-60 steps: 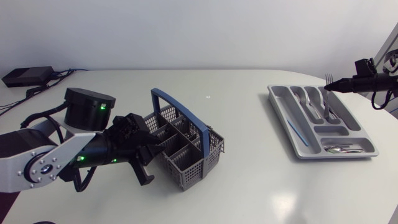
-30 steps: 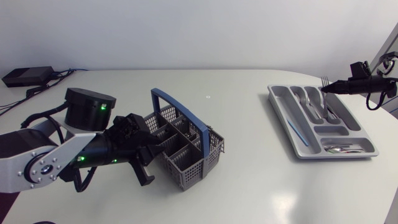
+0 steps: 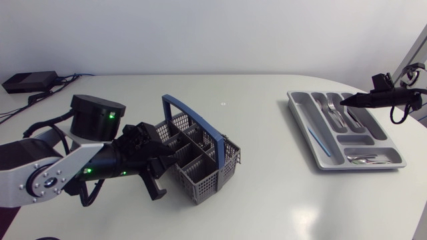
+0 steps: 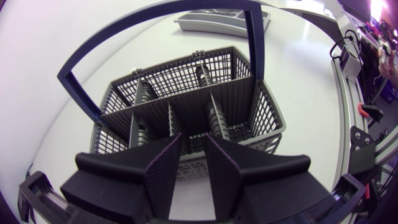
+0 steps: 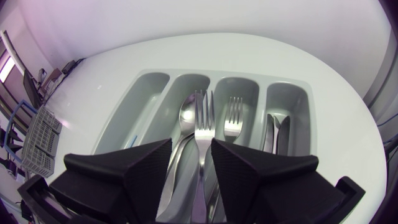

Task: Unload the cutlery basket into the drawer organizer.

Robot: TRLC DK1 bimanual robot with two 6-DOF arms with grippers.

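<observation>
- Steel fork (image 5: pixel 203 127) released from my right fingers (image 5: pixel 140 171), in the grey tray (image 5: pixel 152 93).
- Left fingers (image 4: pixel 155 171) narrowly apart, at the near wall of the basket (image 4: pixel 186 78).

Robotics lab or test bench, not a home kitchen: left arm (image 3: pixel 40 173) with green status lights and right arm (image 3: pixel 393 99) flanked a plain white table (image 3: pixel 267 193) that carried a black box (image 3: pixel 27 81) with loose cables (image 3: pixel 67 79), plus a staged cutlery basket (image 3: pixel 200 157) and drawer organizer (image 3: pixel 301 107).

White table (image 3: pixel 267 193); basket (image 3: pixel 203 181); organizer (image 3: pixel 303 104).
</observation>
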